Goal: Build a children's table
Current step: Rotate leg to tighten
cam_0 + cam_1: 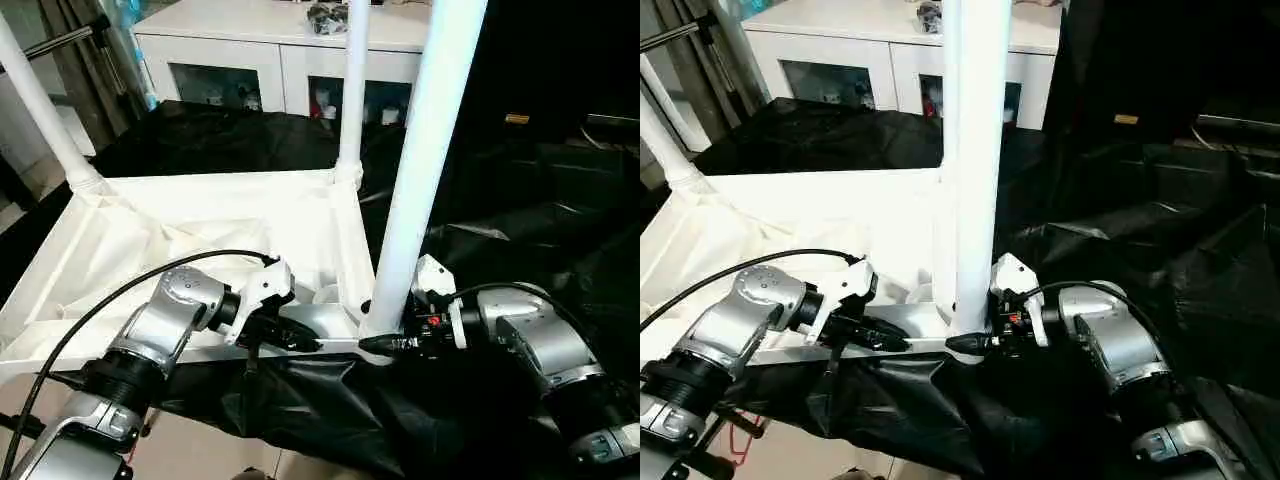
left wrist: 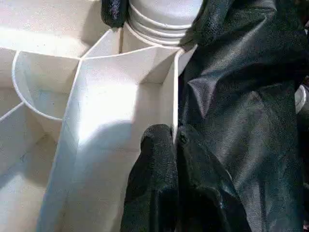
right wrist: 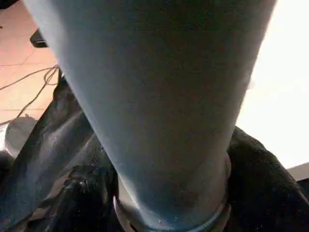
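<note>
1. While the tabletop (image 1: pixel 200 230) lies upside down on a black cloth (image 1: pixel 500 260), its ribbed underside faces up, and three legs stand in its corner sockets.
2. The nearest leg (image 1: pixel 425 170) rises from the near corner on the robot's right; a second leg (image 1: pixel 352 90) stands at the far corner on that side, and a third leg (image 1: pixel 40 105) leans out from the far left corner.
3. One left gripper (image 1: pixel 300 340) reaches along the near rim of the tabletop. In the left wrist view its two black fingers (image 2: pixel 154 183) sit close together with the thin white rim wall between them, so it looks clamped on that edge, though the cloth hides part of the outer finger.
4. One right gripper (image 1: pixel 385 344) points at the base of the nearest leg from the right, its tips right at the socket. Whether its fingers are apart or together I cannot tell; the right wrist view has the leg's base (image 3: pixel 169 145) pressed up close in front, ringed by its collar.
5. One white cabinet (image 1: pixel 280 50) with glass doors stands behind the table, beyond the cloth.
6. One black cable (image 1: pixel 130 290) loops from the left forearm over the tabletop's near side.
</note>
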